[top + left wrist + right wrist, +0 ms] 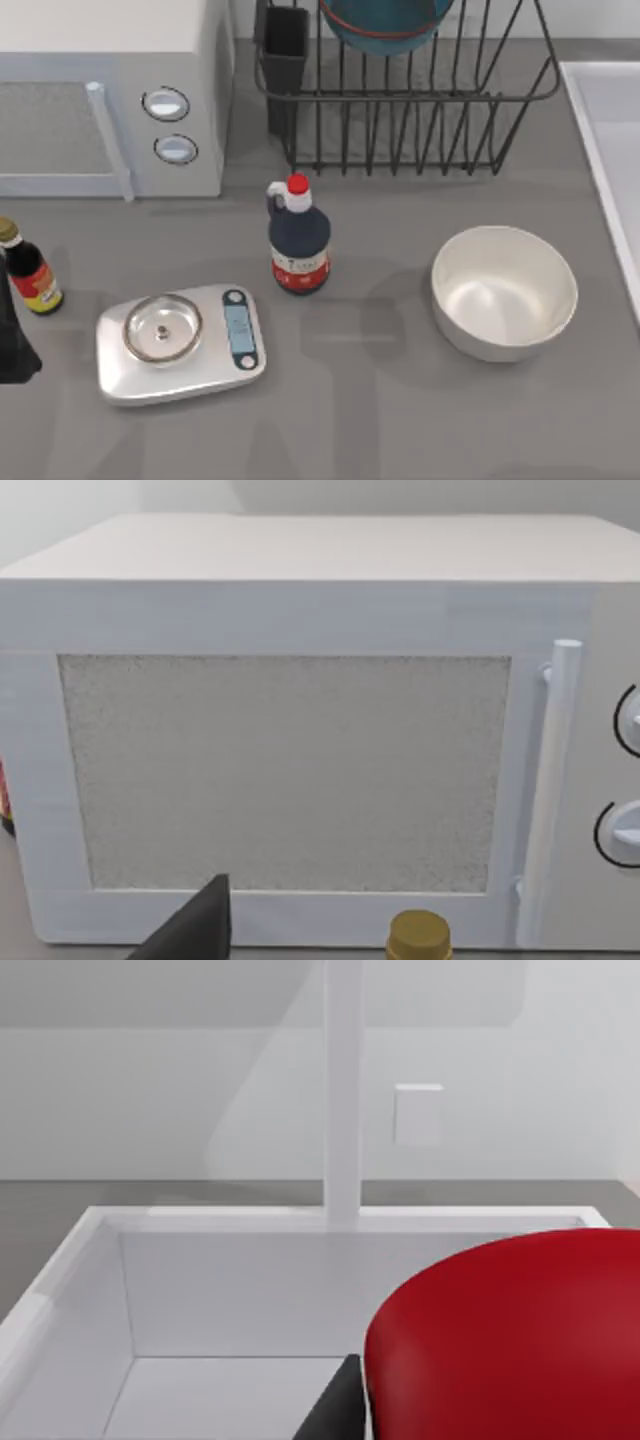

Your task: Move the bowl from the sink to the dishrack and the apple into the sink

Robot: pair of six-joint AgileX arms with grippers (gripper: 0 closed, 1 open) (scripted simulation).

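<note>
The teal-blue bowl (385, 25) with its red band sits in the black wire dishrack (420, 130) at the back of the table. The pale sink (590, 140) lies along the right edge. In the right wrist view the glossy red apple (510, 1340) hangs close to the camera above the white sink (230, 1218), beside a dark finger (335, 1410) of my right gripper (450, 1430), which is shut on it. My left arm (12, 345) is parked at the table's left edge, facing the microwave.
A white microwave (110, 100) fills the back left. A dark bottle with a red cap (298, 240) stands mid-table, a silver kitchen scale (180, 340) at front left, a small sauce bottle (30, 275) near the left arm, and a plain white bowl (505, 290) at right.
</note>
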